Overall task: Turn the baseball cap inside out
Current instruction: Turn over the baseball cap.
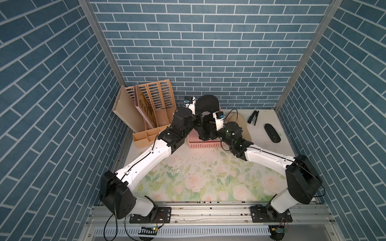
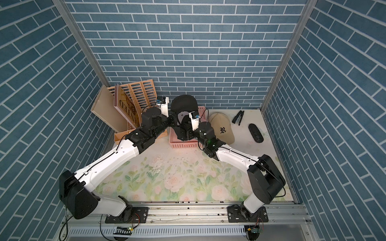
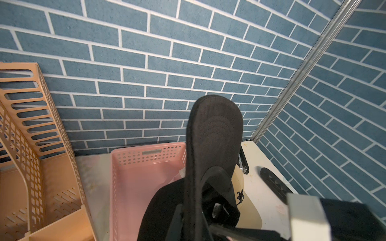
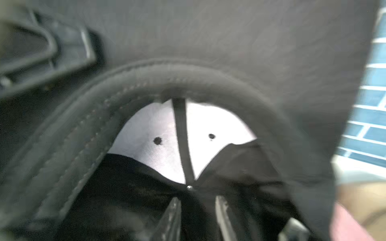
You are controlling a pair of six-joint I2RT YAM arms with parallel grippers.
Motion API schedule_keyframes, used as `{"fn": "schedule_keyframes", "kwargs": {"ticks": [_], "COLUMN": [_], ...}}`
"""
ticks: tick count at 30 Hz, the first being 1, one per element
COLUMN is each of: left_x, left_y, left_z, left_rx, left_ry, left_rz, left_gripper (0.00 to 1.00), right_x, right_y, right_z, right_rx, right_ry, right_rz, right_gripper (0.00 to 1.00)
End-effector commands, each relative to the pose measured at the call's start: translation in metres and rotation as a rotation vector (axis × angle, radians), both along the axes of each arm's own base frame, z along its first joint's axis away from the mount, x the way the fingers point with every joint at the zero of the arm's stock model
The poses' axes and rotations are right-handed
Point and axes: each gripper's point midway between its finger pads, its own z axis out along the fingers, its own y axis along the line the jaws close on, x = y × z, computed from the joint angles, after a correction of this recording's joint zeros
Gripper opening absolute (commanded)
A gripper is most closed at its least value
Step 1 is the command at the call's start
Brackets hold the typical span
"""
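A black baseball cap (image 1: 207, 102) hangs above the pink basket in both top views, its brim (image 2: 183, 103) pointing up toward the back wall. In the left wrist view my left gripper (image 3: 189, 221) is shut on the cap (image 3: 215, 129), where the brim meets the crown. My right gripper (image 4: 198, 215) reaches inside the crown, its two fingers apart, just short of the top button. The white lining panels (image 4: 158, 135) and the sweatband face the right wrist camera. In the top views both grippers are mostly hidden behind the cap and wrists.
The pink basket (image 1: 204, 144) sits under the cap. A beige cap (image 2: 221, 127) lies right of it, then a black stapler (image 1: 253, 117) and a black oval object (image 1: 272, 133). An orange file organizer (image 1: 146, 112) fills the back left corner. Brick walls close three sides.
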Motion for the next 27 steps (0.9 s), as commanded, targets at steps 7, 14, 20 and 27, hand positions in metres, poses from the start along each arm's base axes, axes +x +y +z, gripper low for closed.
{"fn": "schedule_keyframes", "kwargs": {"ticks": [7,14,20,27], "left_x": [-0.009,-0.008,-0.015,-0.009], "left_y": [-0.003,0.007,-0.002,-0.013], "left_z": [0.035,0.031,0.024,0.016], "left_rx": [-0.168,-0.121,-0.079,-0.096], "left_ry": [-0.078,-0.085,-0.074,-0.049], "left_rz": [0.008,0.053,-0.020,-0.042], "left_gripper": [0.00,0.00,0.00,0.00], "right_x": [-0.004,-0.002,0.009,0.006], "right_y": [0.058,0.013,-0.065,-0.077], "right_z": [-0.036,-0.002,0.041,0.055], "right_rx": [0.093,0.111,0.250,0.213], "right_ry": [0.125,0.083,0.065,0.019], "right_rz": [0.141,0.015,-0.122,-0.116], "right_gripper": [0.27,0.53,0.55,0.25]}}
